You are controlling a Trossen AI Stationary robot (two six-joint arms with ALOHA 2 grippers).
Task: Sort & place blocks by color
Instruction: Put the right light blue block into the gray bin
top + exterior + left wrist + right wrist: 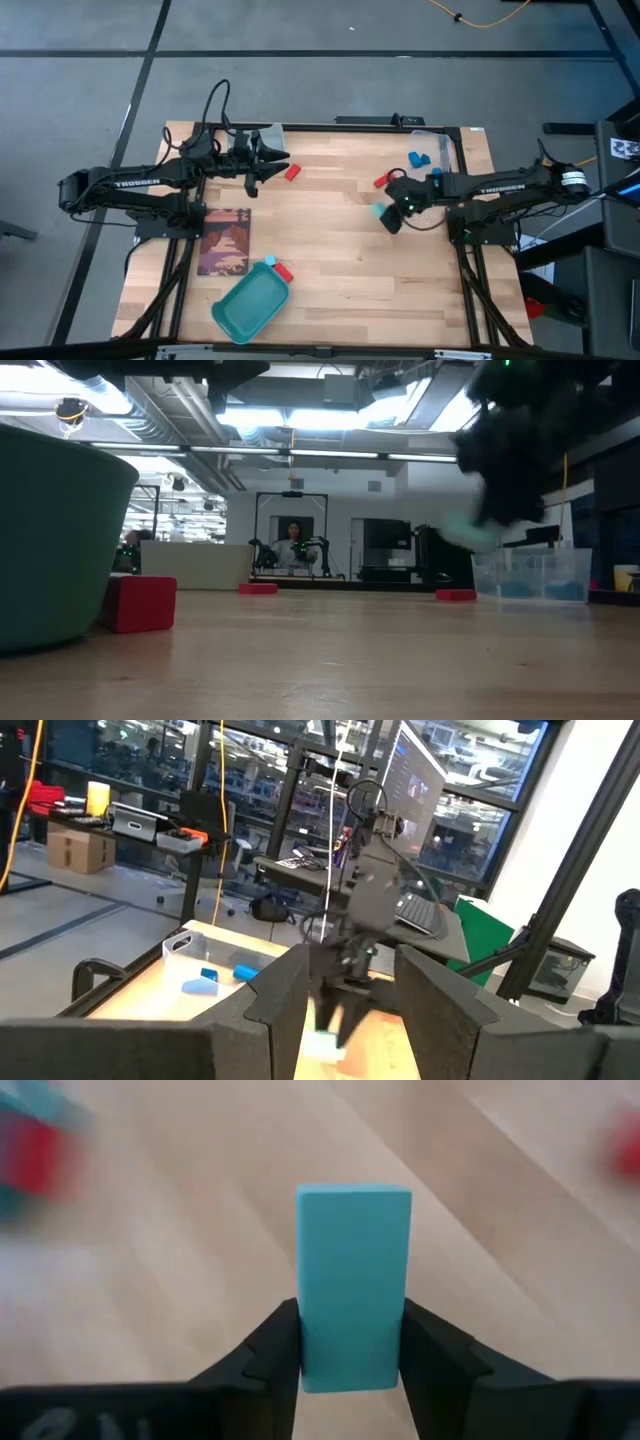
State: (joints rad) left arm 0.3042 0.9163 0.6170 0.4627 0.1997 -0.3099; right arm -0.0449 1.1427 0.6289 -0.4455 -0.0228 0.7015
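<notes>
Clear plastic bin (437,147) holds three blue blocks (418,159). Right gripper (350,1342) clamps smooth light-cyan rectangular block (352,1280); left gripper (350,995) empty, parted.

A light cyan block (352,1285) stands clamped between the right arm's dark jaws.

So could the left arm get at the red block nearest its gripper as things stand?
Probably yes. The left gripper hangs open and empty well above the red block, with clear air between and nothing over the block. The right gripper, shut on a cyan block, is well clear.
</notes>
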